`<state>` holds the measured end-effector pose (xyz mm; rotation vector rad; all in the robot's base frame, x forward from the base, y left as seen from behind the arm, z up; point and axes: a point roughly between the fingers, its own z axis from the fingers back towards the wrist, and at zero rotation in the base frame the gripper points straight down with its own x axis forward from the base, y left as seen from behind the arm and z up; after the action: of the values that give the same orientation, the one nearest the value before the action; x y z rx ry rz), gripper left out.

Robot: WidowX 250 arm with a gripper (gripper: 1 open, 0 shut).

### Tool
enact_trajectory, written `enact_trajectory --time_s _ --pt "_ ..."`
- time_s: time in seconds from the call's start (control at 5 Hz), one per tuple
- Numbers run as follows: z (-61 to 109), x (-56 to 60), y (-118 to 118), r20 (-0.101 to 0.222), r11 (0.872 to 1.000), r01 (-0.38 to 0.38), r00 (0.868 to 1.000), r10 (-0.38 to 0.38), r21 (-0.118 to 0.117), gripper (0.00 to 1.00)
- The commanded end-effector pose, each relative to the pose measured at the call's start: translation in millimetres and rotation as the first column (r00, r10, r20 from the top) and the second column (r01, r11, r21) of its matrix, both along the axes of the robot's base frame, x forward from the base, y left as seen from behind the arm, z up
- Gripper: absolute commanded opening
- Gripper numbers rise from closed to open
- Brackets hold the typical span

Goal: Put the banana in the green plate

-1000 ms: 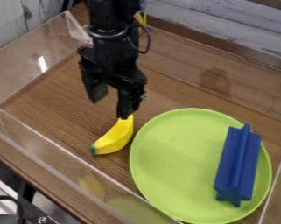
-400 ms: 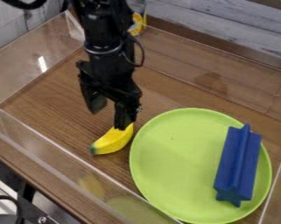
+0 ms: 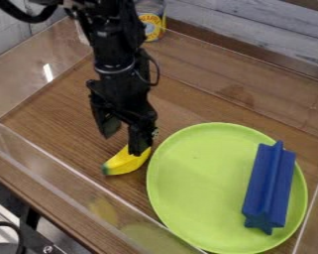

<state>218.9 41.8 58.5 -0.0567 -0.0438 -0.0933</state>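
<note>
Compared with the earlier frames, the black pincer (image 3: 124, 142) has come down, its tips now lower, around the upper end of the yellow toy banana (image 3: 127, 159); whether they touch it cannot be told from this view. Pincer state: spread, one fingertip to either side of that end, no grip seen. Banana: position unchanged, on the wooden worktop (image 3: 201, 87) just beside the left rim of the lime-green plate (image 3: 208, 189), dark tip toward the near side. Plate unchanged, as is the blue ridged block (image 3: 268, 187) lying on its right part. More of the yellow-labelled can (image 3: 151, 18) now shows behind the arm.
</note>
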Motion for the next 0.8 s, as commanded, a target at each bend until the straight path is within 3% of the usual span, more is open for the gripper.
enact_trajectory --time_s 0.0,0.6 --pt "-1.9 3.7 3.8 0.03 1.0 0.003 1.0 -0.003 -0.008 1.0" --pt "-16.4 4.1 6.9 0.043 0.999 0.018 0.999 -0.017 -0.026 1.0"
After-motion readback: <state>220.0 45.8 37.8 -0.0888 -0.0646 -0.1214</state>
